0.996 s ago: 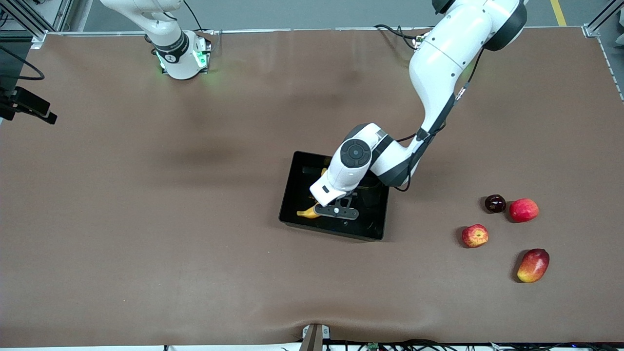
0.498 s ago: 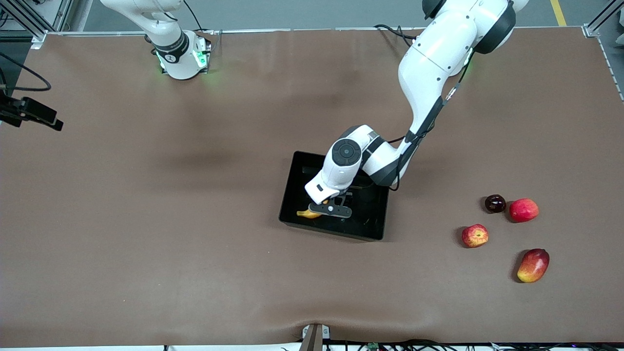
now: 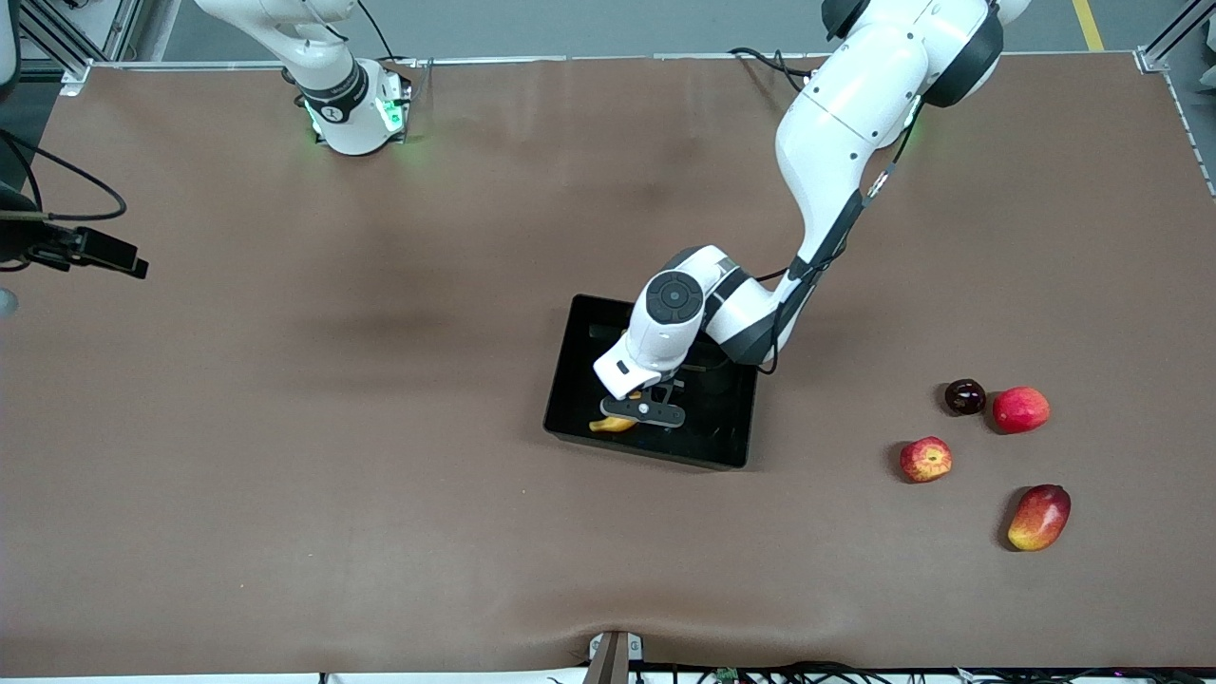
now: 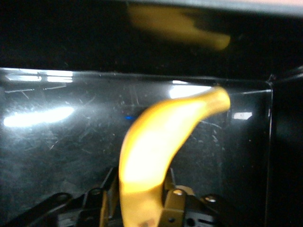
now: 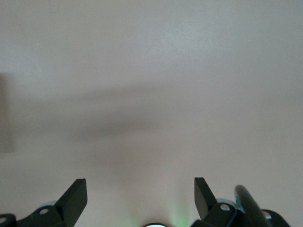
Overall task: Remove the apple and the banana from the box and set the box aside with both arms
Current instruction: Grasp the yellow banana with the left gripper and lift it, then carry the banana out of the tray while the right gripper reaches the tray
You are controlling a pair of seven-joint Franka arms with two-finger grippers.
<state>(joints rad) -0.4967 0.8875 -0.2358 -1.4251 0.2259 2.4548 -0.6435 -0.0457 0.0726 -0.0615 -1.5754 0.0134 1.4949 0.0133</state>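
Note:
The black box sits mid-table with the yellow banana inside it, by the wall nearer the front camera. My left gripper reaches down into the box and is shut on the banana, whose curved body runs out from between the fingers. The small red apple with pale streaks lies on the table toward the left arm's end. My right gripper is open and holds nothing. It hangs over bare table at the right arm's end, where its hand shows.
Near the apple lie a plain red round fruit, a dark round fruit and a red-orange mango. The brown table stretches wide around the box.
My left gripper shifted slightly toward the right arm's end inside the box and closed on the banana. The right hand drifted a little at the table's end.

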